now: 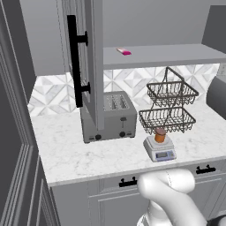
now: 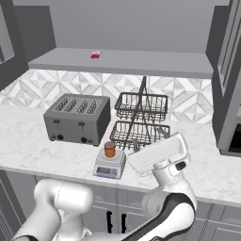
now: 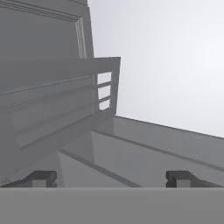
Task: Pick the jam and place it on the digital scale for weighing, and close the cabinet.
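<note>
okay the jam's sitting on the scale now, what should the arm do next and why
Probably swing the open gripper toward the cabinet door and begin pushing it shut. The jam already stands on the digital scale, the gripper holds nothing, and the door with its black bar handle stands open over the toaster.

The digital scale [image 1: 160, 151] display seems unreadable.

White marble-look counter [image 1: 88, 154], smooth and veined, carries a brushed grey metal toaster [image 1: 112, 117] and a dark wire basket rack [image 1: 170, 108]. At the toaster's 4 o'clock, a glossy white plastic scale [image 1: 160, 150] bears the jam [image 1: 160, 134]. Matt grey painted cabinet [image 1: 95, 57], black bar handle [image 1: 75, 62].
</note>
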Motion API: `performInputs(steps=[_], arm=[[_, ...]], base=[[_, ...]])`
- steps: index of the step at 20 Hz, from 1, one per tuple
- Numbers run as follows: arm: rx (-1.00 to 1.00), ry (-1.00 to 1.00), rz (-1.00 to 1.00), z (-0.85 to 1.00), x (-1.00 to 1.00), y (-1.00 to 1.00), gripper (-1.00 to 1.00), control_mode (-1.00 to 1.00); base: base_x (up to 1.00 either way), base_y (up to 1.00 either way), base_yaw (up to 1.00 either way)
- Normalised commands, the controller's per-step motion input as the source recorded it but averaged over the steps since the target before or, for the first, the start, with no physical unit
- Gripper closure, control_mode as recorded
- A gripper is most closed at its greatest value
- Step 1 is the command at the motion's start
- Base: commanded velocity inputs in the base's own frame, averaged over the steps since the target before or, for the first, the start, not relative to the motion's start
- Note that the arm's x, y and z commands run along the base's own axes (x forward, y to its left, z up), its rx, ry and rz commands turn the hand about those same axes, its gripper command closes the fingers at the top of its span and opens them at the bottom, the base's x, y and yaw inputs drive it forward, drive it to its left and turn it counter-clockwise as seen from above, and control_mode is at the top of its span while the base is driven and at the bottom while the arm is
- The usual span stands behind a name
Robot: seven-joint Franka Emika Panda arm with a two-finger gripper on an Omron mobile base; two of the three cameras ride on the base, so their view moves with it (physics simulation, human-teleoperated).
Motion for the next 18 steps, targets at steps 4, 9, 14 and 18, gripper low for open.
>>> performInputs(steps=[4, 9, 14, 18], arm=[[0.10, -0.03, -0.02, 0.20, -0.19, -0.50, -1.00, -1.00], [0.00, 0.05, -0.04, 0.00, -0.09, -0.18, -1.00, -1.00], [0.00, 0.13, 0.00, 0.00, -0.03, -0.37, -1.00, -1.00], [0.01, 0.05, 0.00, 0.00, -0.09, -0.76, -1.00, -1.00]], base=[[0.00, 0.00, 0.00], [0.00, 0.00, 0.00], [0.00, 0.00, 0.00], [0.00, 0.00, 0.00]])
